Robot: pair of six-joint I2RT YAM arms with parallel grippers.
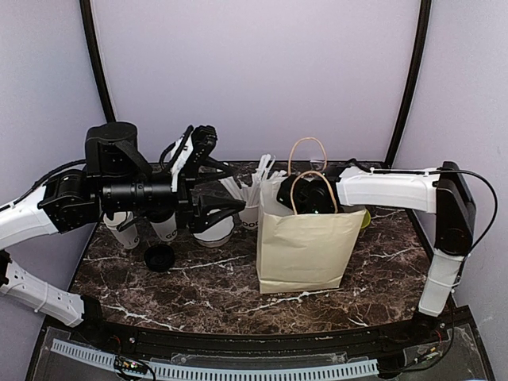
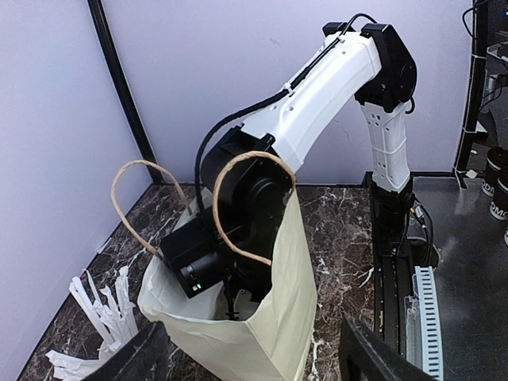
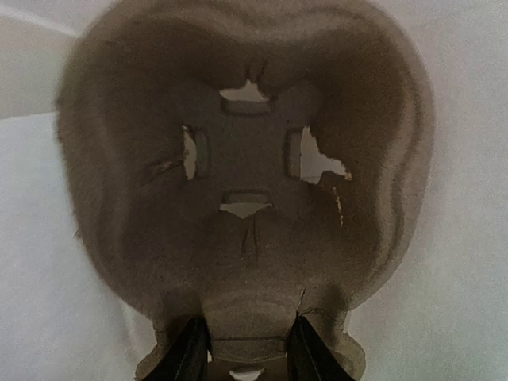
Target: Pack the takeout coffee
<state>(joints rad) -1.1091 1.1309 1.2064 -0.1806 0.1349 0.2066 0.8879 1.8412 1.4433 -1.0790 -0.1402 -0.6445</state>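
Note:
Two white paper cups with black lettering (image 1: 123, 231) (image 1: 165, 228) stand at the left rear of the table, their tops hidden under my left arm. My left gripper (image 1: 230, 208) hangs above the table between the cups and the paper bag (image 1: 305, 242). Its fingers (image 2: 135, 357) are spread wide and empty. My right gripper (image 3: 248, 349) is down inside the bag, with only its wrist (image 1: 311, 194) showing from above. It is shut on a rib of a brown moulded-pulp cup carrier (image 3: 246, 182), which lies against the bag's pale wall.
A round black lid (image 1: 159, 256) lies on the table in front of the cups. A white scalloped bowl (image 1: 214, 230) and a small cup of straws (image 1: 251, 208) stand left of the bag. The straws in the cup are in white wrappers.

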